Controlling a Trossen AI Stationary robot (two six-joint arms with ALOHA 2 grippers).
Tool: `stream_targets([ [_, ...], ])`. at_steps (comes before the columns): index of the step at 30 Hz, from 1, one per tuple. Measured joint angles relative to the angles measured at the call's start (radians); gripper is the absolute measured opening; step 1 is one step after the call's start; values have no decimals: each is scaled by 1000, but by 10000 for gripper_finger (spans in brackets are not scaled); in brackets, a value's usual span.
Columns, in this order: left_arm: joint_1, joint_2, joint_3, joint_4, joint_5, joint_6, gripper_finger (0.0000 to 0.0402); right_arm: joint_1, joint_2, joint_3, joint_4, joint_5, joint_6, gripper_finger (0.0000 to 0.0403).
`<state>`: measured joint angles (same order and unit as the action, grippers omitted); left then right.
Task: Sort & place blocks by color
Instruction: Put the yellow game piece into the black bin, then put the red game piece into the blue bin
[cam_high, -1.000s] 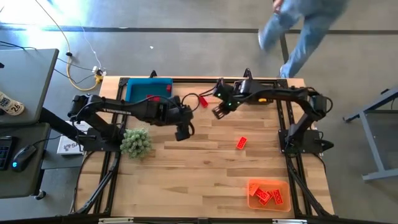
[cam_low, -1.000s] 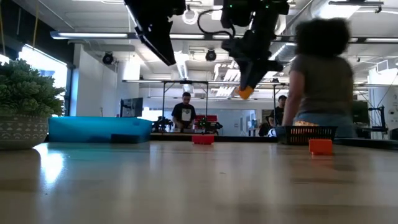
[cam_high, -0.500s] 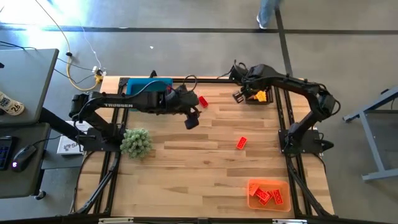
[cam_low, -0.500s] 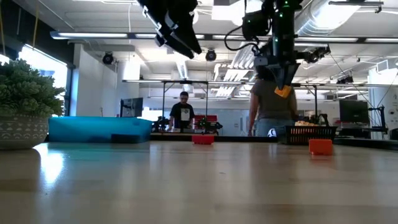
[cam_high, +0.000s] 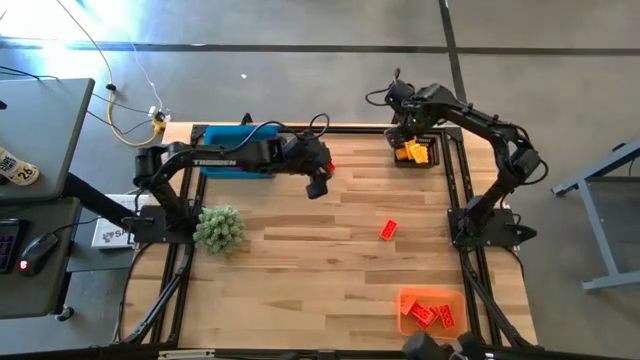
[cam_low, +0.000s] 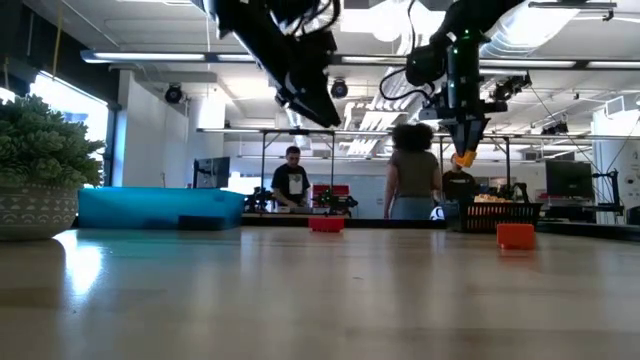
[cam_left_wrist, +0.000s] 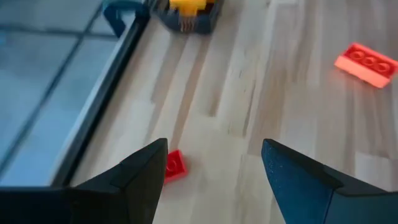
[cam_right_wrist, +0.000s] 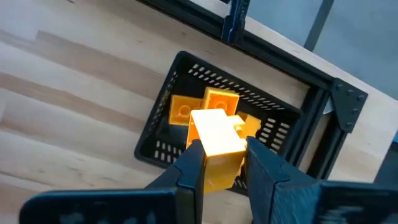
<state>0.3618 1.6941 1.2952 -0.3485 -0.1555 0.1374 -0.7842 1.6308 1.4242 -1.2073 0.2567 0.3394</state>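
Note:
My right gripper (cam_right_wrist: 222, 149) is shut on a yellow block (cam_right_wrist: 217, 134) and hangs over the black basket (cam_right_wrist: 163, 152) at the table's far right corner; the basket holds several yellow blocks (cam_high: 414, 152). In the low view the yellow block (cam_low: 463, 158) shows under the fingertips. My left gripper (cam_left_wrist: 214, 149) is open in the air near the far edge, above a red block (cam_left_wrist: 174, 165) that lies flat on the table. A second red block (cam_high: 388, 229) lies flat in the middle right of the table. My right gripper pinches the yellow block between its two fingers, on two opposite sides (cam_right_wrist: 205, 158). The fingers (cam_right_wrist: 190, 163) come from above, pointing down. The block is lifted clear, right over the basket's opening.
A blue bin (cam_high: 240, 146) sits at the far left, behind my left arm. A green plant clump (cam_high: 219, 228) stands at the left edge. An orange bin (cam_high: 432, 310) with red blocks sits at the near right. People stand in the room beyond the table (cam_low: 412, 170).
My right gripper has carried the yellow block toward the table's far right corner and now hangs over the black basket. My left gripper has moved toward the right and the far edge, nearer the red block lying there.

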Motion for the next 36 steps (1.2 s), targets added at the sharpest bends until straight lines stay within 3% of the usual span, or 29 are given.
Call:
stream_targets([
  [4, 33, 50, 1, 27, 12, -114, 250, -24, 32, 0, 13, -27, -23, 58],
  [7, 62, 83, -1, 23, 79, -136, 250, -28, 58, 0, 21, -30, -34, 58],
  [11, 104, 98, 0, 24, 174, -75, 250, -28, 103, 0, 26, -73, -34, 58],
  [18, 187, 101, 0, 25, 233, 119, 250, -28, 180, 0, 30, -110, -4, 61],
  [25, 261, 101, 0, 24, 283, 364, 250, -23, 203, 0, 40, -107, 32, 102],
  [31, 310, 101, 0, 24, 284, 380, 250, -20, 200, 0, 43, -74, 71, 144],
  [36, 344, 101, 0, 23, 265, 339, 250, -20, 200, 3, 38, -107, 72, 181],
])
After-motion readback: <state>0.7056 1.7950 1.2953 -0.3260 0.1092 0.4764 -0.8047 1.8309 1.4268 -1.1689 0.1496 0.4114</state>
